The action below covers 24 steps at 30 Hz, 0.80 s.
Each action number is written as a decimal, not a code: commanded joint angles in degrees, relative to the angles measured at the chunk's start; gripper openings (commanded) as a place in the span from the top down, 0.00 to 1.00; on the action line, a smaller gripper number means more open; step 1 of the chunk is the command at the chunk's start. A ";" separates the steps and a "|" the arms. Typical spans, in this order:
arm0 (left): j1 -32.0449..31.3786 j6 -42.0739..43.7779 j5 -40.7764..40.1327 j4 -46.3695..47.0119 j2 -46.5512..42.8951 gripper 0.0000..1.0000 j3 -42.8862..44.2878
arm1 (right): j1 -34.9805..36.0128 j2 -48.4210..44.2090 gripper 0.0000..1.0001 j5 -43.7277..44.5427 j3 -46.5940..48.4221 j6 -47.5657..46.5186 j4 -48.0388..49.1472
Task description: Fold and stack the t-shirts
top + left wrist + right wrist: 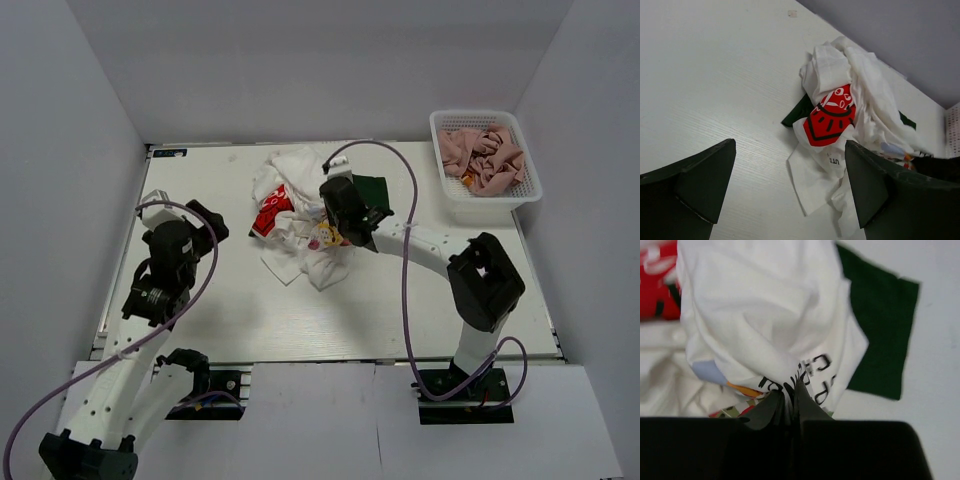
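Two t-shirts lie crumpled in one heap at the table's middle. The large white shirt (pixel 298 168) lies partly over a flat dark green cloth (pixel 376 188) sticking out to the right. The other white shirt shows a red print (pixel 271 212). My right gripper (pixel 326 226) is shut on a fold of white cloth with black lettering and coloured print (pixel 765 315), with the green cloth (pixel 880 325) just beyond it. My left gripper (pixel 212 220) is open and empty, left of the heap. In the left wrist view the heap (pixel 850 95) and its red print (pixel 830 117) lie ahead of the open gripper (pixel 790 150).
A white lattice basket (pixel 441 160) holding pink cloth (pixel 486 155) stands at the back right corner. Grey walls close the table on three sides. The right arm's cable arcs over the heap's right side.
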 commanded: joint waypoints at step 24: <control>0.48 4.76 6.27 8.22 -0.27 0.00 -3.56 | -36.52 4.74 1.00 6.34 54.01 -19.53 5.89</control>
